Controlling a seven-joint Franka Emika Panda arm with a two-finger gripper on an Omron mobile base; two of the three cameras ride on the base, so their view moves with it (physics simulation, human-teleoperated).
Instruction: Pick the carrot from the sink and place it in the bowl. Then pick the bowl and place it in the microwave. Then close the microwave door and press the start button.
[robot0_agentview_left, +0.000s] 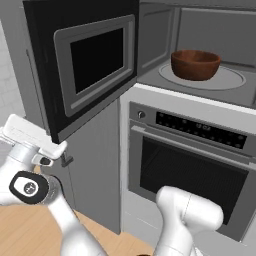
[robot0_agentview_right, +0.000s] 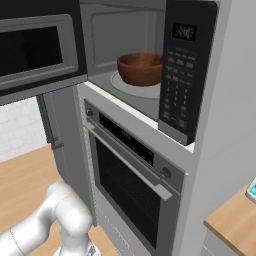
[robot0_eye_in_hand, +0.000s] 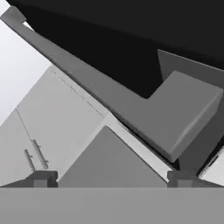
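My gripper (robot0_eye_in_hand: 109, 179) is sitting low and left of the microwave door (robot0_agentview_left: 87, 65), jaws wide apart, nothing between them. From the left base view my hand (robot0_agentview_left: 35, 142) is hanging just under the door's lower outer corner, near it but I can't tell if it's touching. In the hand view I'm looking up along the fingertips (robot0_eye_in_hand: 41, 179) at the door's underside and its grey handle bar, so the door is lying above and ahead of me, close. The door is swung fully out to the left on its side hinge, its long edge running away from the cavity toward me, window face turned toward the room. Judging from that, closing is meaning a push on the outer face near the free edge, sweeping it right toward the microwave (robot0_agentview_right: 150, 60); I'm reading myself as on the correct side for that, but sitting too low, so I'd be wanting to rise first. Farther in, the bowl (robot0_agentview_left: 195, 64) is already resting on the turntable (robot0_agentview_left: 225, 80) inside the cavity, well apart from my hand. I can't make out the carrot inside it from these angles. The keypad (robot0_agentview_right: 176, 92) is sitting farthest right, past the cavity, for the start press after the door. The oven (robot0_agentview_left: 190, 165) below isn't involved.
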